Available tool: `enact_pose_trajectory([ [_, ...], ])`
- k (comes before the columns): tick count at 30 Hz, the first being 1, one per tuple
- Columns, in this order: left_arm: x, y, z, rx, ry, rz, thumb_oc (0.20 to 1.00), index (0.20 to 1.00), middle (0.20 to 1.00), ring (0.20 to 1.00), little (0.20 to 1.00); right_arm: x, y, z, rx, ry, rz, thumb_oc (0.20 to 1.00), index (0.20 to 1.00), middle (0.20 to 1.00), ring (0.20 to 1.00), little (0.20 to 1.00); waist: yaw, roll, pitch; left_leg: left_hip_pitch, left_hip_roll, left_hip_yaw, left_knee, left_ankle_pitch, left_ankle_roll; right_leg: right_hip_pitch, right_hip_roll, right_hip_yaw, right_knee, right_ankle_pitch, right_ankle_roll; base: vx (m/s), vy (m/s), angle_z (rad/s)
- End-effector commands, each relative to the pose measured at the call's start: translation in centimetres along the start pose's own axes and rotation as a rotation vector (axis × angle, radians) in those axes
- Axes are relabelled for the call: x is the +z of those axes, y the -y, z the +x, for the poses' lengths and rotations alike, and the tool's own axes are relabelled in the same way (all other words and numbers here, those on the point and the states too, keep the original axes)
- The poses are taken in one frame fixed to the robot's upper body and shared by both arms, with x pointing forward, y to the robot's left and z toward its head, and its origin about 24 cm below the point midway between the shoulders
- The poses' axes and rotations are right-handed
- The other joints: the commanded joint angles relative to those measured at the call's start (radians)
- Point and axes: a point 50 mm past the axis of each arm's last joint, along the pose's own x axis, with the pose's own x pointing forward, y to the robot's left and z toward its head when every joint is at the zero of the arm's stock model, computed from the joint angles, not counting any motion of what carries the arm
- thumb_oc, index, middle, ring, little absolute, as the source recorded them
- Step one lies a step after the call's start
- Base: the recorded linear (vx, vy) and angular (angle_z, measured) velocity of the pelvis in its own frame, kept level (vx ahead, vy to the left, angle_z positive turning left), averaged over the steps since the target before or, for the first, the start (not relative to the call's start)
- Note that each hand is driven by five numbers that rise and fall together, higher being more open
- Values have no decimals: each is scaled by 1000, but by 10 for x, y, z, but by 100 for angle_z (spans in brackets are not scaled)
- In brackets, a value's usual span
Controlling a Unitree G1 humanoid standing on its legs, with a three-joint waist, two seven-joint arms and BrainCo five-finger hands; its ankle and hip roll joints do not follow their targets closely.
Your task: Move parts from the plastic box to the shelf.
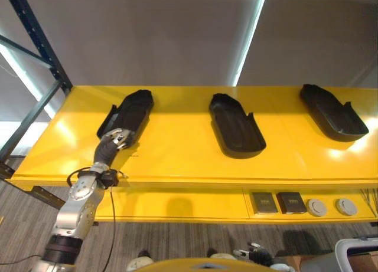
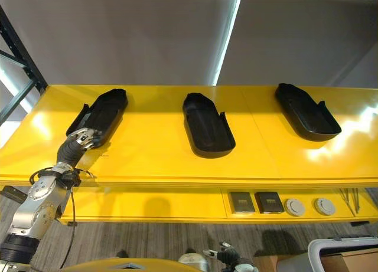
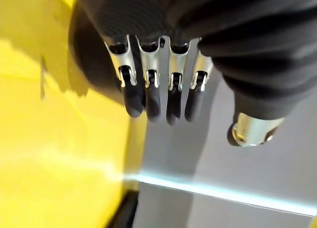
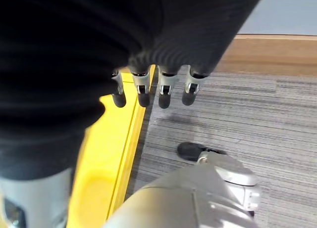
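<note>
On shelf (image 1: 177, 160), left hand (image 1: 116, 137) raised, fingers (image 3: 148, 97) partly curled

The yellow shelf (image 1: 177, 154) is gleaming, smooth and glossy like painted metal. The three black parts (image 1: 235, 125) are looking like matt moulded plastic. The left hand (image 1: 118, 137) is showing silvery metal fingers (image 3: 150, 72) under ribbed dark cloth. The floor (image 4: 237, 114) is looking like rough grey carpet.

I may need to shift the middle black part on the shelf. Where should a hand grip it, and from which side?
Probably the middle black part's near end, from the yellow shelf's front edge: it lies lengthwise, open side up, with a raised rim to pinch.
</note>
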Motion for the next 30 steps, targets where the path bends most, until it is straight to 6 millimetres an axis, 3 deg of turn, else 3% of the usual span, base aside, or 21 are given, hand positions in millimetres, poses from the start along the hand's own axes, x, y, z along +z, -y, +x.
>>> enact_pose_trajectory([
  [1,12,29,6,-300,26,-144,1000,1000,1000,1000,1000,25,-1,5,-18,72,6,1000,1000,1000,1000,1000,19,3,1,4,49,2,81,-104,9,-43,-38,-66,23,-8,40,-77,26,0],
  [3,14,48,-2,-479,30,-268,1000,1000,1000,1000,1000,28,0,6,-29,79,7,1000,1000,1000,1000,1000,33,11,-4,4,42,-4,71,-101,10,-40,-39,-72,16,-3,39,-94,37,2],
  [7,15,53,-10,-584,50,-249,1000,1000,1000,1000,1000,31,2,8,-33,80,3,1000,1000,1000,1000,1000,46,14,-15,-4,37,-9,69,-100,9,-43,-40,-72,10,2,39,-66,12,5],
  [10,2,46,-19,-586,-20,-209,1000,1000,1000,1000,1000,34,5,9,-38,77,9,1000,1000,1000,1000,1000,57,14,-21,-10,35,-10,66,-96,6,-50,-40,-75,3,12,41,-69,-6,7],
  [12,-22,20,-35,-479,-147,-64,1000,1000,1000,1000,1000,33,9,9,-51,67,6,1000,1000,1000,1000,1000,72,19,-24,-19,32,-9,66,-92,6,-64,-41,-78,0,22,43,-111,6,-1],
  [15,-43,5,-51,-441,-264,-100,1000,1000,1000,1000,1000,33,13,10,-63,63,6,1000,1000,1000,1000,1000,85,21,-23,-23,31,-7,69,-92,9,-68,-43,-86,0,24,42,-90,11,-3],
  [18,-54,-9,-67,-406,-262,-76,1000,1000,1000,1000,1000,34,21,11,-79,56,12,1000,1000,1000,1000,1000,103,25,-20,-30,30,-10,76,-91,12,-70,-43,-97,0,27,37,-77,12,2],
  [21,-101,-18,-102,-399,-545,-277,1000,1000,1000,1000,1000,36,31,13,-92,52,17,1000,1000,1000,1000,1000,122,27,-20,-34,32,-16,71,-85,9,-71,-45,-115,1,28,37,-60,12,4],
  [25,-148,-26,-133,-155,-699,-467,1000,1000,1000,1000,1000,36,32,15,-99,36,23,1000,1000,1000,1000,1000,127,22,-27,-36,31,-16,69,-83,11,-74,-43,-122,4,28,37,-9,3,1],
  [30,-189,-42,-165,145,-775,-486,1000,1000,1000,1000,1000,30,25,18,-102,-14,31,1000,1000,1000,1000,1000,129,5,-33,-40,32,-15,67,-86,14,-82,-44,-128,9,29,38,-5,-27,9],
])
